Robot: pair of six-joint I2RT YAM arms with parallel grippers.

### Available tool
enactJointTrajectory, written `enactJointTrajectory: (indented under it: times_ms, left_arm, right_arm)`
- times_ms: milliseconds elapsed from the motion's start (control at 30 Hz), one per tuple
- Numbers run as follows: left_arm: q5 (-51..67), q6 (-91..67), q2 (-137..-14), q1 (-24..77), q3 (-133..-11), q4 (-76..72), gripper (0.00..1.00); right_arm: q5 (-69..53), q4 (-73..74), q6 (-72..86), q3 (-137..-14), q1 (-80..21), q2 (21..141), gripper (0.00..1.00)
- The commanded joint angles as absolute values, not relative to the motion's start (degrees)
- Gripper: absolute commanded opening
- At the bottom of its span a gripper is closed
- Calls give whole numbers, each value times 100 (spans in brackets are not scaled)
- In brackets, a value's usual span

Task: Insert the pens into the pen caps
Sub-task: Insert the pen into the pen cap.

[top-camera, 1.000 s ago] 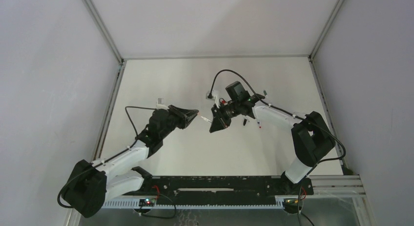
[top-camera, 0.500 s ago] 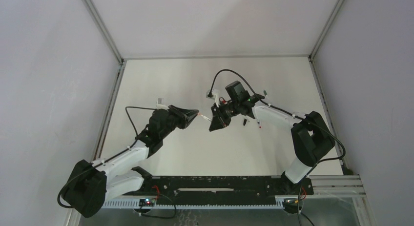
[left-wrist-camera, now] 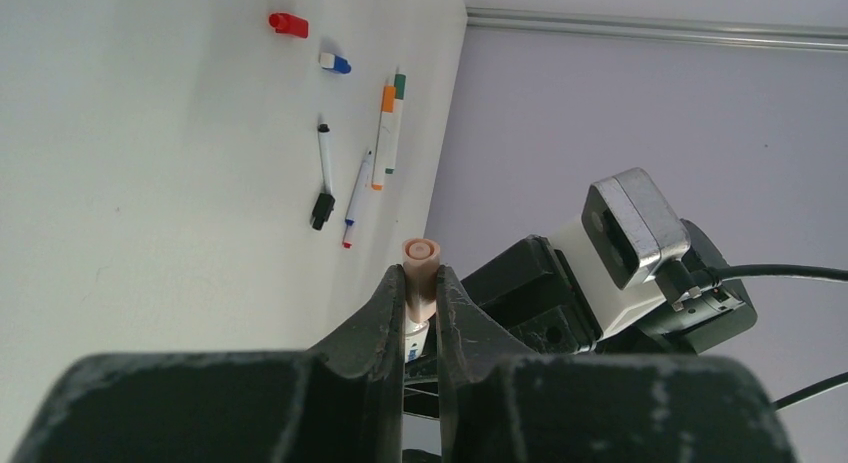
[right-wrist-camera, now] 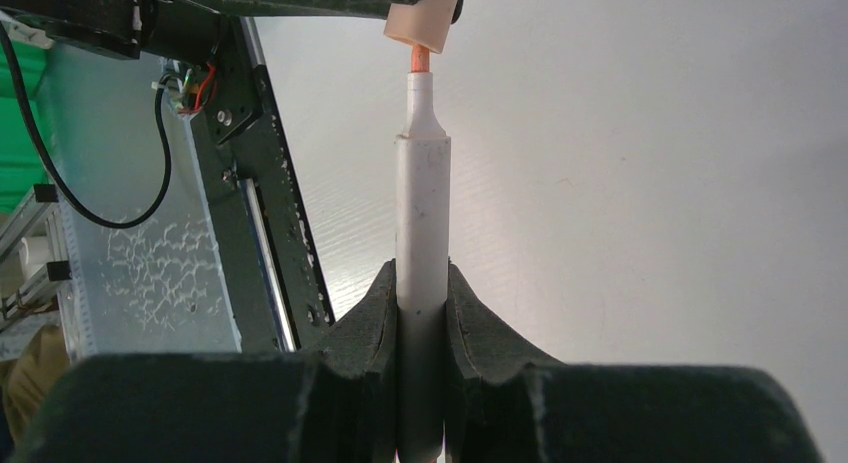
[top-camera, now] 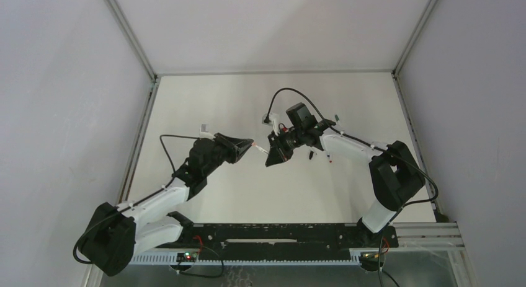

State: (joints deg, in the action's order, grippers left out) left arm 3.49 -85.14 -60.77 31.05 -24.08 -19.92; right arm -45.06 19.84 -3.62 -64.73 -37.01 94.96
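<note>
Mid-air above the tabletop (top-camera: 205, 101), the left pincer (left-wrist-camera: 421, 283) clamps a pale orange cap (left-wrist-camera: 420, 255) as the right pincer (right-wrist-camera: 421, 283), closed on a white pen (right-wrist-camera: 421, 193), holds its orange tip (right-wrist-camera: 419, 59) at the cap's mouth at 12 o'clock; a straight, steady push home looks next.

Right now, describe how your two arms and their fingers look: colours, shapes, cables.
Both match: left arm and right arm have white link shells and black joint housings. The fingers are matt black wedges, speckled pale near the base. A thin black cable loops above the right wrist; another arcs behind the left.
</note>
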Motion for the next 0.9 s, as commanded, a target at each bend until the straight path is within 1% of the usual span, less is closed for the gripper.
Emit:
enactJointTrajectory:
  times_ms: [0, 600, 867]
  left_arm:
    - [496, -8552, -6133, 3085, -2298, -2208, 0]
    - [364, -8340, -6362, 3370, -2511, -2219, 0]
    - [-124, -8084, -6407, 3801, -2705, -2168, 0]
  right_arm:
    - [-4473, 1768, -223, -6490, -3744, 9519, 0]
    - [-4397, 1588, 208, -6487, -3744, 9536, 0]
    - [-4536, 1394, 712, -6494, -3744, 9589, 0]
